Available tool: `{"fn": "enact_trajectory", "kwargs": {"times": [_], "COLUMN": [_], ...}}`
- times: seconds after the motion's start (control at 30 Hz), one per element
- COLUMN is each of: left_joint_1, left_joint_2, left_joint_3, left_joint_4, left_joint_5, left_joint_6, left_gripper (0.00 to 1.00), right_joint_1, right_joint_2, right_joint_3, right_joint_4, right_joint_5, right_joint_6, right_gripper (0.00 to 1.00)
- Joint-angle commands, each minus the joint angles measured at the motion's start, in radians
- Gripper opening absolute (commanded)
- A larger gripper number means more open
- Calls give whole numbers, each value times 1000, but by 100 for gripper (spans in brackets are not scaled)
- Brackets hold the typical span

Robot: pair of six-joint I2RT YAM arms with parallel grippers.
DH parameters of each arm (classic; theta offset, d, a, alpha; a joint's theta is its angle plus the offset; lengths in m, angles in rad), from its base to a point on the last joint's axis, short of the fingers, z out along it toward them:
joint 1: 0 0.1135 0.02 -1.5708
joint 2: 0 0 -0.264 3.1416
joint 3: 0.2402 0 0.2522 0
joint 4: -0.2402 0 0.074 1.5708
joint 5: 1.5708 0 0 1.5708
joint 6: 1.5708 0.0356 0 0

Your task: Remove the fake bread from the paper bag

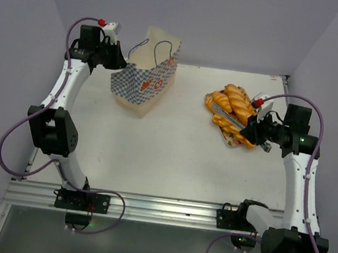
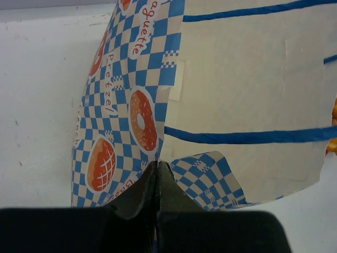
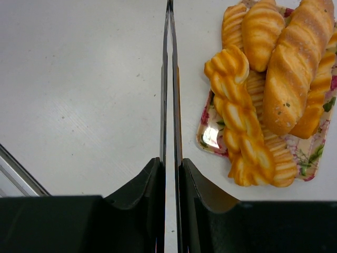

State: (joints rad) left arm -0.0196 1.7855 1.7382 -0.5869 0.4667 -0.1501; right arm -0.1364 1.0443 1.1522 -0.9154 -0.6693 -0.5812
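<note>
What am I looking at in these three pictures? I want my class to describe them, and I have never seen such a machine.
Two robot arms are bolted to a table. The wide picture looks down from above and behind them; the other two come from a camera on each wrist. The left fingers are closed, pinching the edge of the paper bag, which sits at the back left. The right fingers are closed on a metal utensil, beside a pink floral tray piled with the fake bread.
</note>
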Motion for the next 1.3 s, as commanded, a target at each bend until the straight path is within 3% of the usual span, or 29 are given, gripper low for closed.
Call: {"fn": "enact_trajectory", "kwargs": {"times": [0.0,0.07,0.13,0.17,0.27,0.4,0.57,0.7,0.83,0.93,1.03,1.17,1.27], "left_joint_1": [20,64,72,72,75,79,90,92,90,90,89,89,89], "left_joint_2": [2,8,0,-12,-53,-129,-262,-386,-646,-856,-996,-1101,-1149], "left_joint_3": [63,63,63,63,47,8,-55,-138,-392,-610,-738,-861,-930], "left_joint_4": [13,25,39,44,87,153,211,243,309,364,319,280,289], "left_joint_5": [64,56,43,35,26,18,-34,-105,-203,-301,-355,-320,-248], "left_joint_6": [-84,-100,-112,-115,-137,-172,-184,-143,-92,-92,-92,-143,-190], "left_gripper": [1,6,18,34,64,82,92,97,100,100,100,100,100], "right_joint_1": [4,4,4,4,8,43,136,317,394,431,445,457,462], "right_joint_2": [-24,-20,-17,-12,2,13,16,22,100,176,250,328,367], "right_joint_3": [-16,-22,-26,-28,-37,-58,-135,-232,-296,-315,-310,-283,-261], "right_joint_4": [58,61,62,62,59,61,157,306,438,507,529,405,272], "right_joint_5": [-35,-35,-33,-32,-41,-33,106,300,410,496,517,456,379], "right_joint_6": [15,15,15,11,-5,-22,18,96,184,210,185,77,-31], "right_gripper": [11,11,11,11,11,11,10,10,12,21,29,37,53]}}
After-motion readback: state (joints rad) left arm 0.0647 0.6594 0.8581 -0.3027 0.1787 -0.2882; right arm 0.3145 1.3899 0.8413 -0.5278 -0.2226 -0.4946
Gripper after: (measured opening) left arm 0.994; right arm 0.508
